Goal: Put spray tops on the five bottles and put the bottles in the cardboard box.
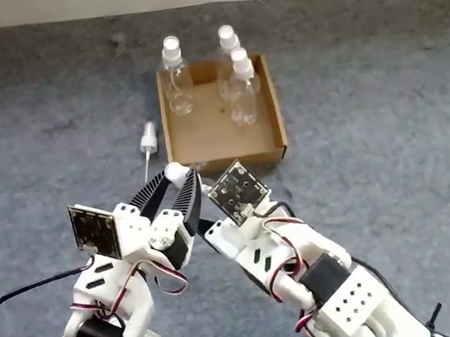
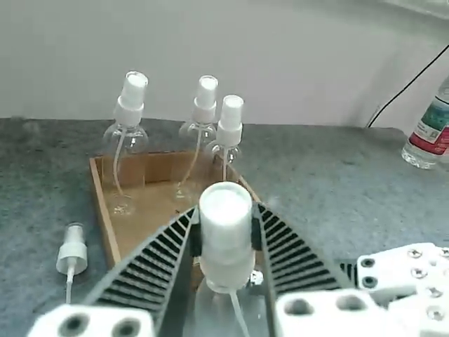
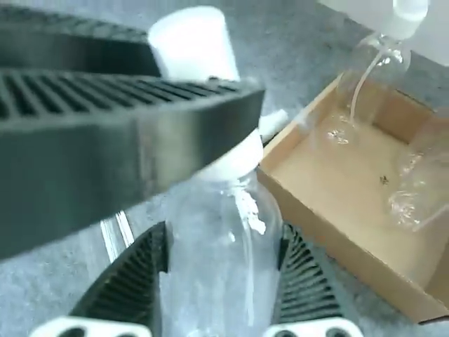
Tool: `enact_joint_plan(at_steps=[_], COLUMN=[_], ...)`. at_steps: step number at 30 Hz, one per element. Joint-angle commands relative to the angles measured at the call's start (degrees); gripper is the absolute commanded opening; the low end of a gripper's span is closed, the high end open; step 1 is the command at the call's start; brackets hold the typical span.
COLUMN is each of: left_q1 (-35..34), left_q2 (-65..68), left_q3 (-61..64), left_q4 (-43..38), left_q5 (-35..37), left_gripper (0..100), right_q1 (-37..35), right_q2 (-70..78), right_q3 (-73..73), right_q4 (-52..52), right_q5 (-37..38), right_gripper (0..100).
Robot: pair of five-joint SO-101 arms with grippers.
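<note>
While our right jaws clasp the bottle [image 3: 221,246] by its body, upright just short of the cardboard box [image 1: 274,132], our left jaws are closed on the spray top [image 2: 224,217] at its neck, directly above. The box, holding three capped bottles [image 1: 241,91], lies straight ahead.

Grey carpeted surface [image 1: 34,120], white wall [image 2: 280,56], labelled water bottle [image 2: 429,133], black cable [image 2: 407,84]
</note>
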Motion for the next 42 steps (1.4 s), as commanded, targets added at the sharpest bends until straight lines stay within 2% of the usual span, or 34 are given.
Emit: enact_joint_plan(at_steps=[1, 8, 14, 20, 25, 32, 36, 42], left_q1=[2.9, 4.0, 2.6, -2.0, -2.0, -5.1, -5.8, -5.3], left_q2=[0.6, 0.6, 0.0, 0.0, 0.0, 0.0, 0.0, 0.5], left_q3=[-0.4, -0.4, -1.6, -6.6, -9.5, -9.5, -9.3, -7.8], left_q4=[0.0, 0.0, 0.2, 4.7, 7.6, 8.6, 9.5, 8.3], left_q5=[-0.4, -3.4, -4.8, -7.3, -11.5, -11.4, -11.6, -12.3], left_gripper=[1, 11, 11, 12, 12, 12, 12, 12], right_q1=[0.5, 0.5, 1.4, 4.9, 5.1, 9.3, 13.1, 13.9], right_q2=[-6.2, -7.3, -7.3, -7.3, -7.2, -6.4, 1.6, 20.4], right_q3=[-5.8, -5.8, -5.8, -5.8, -5.7, -6.0, -13.3, -32.8], right_q4=[-0.5, -0.5, -0.5, -0.6, -0.6, -0.6, -0.5, 1.3], right_q5=[-0.4, -0.4, -0.3, -0.4, -0.3, -0.2, -0.2, -0.5], right_gripper=[0.4, 0.4, 0.4, 0.4, 0.4, 0.4, 0.4, 0.4])
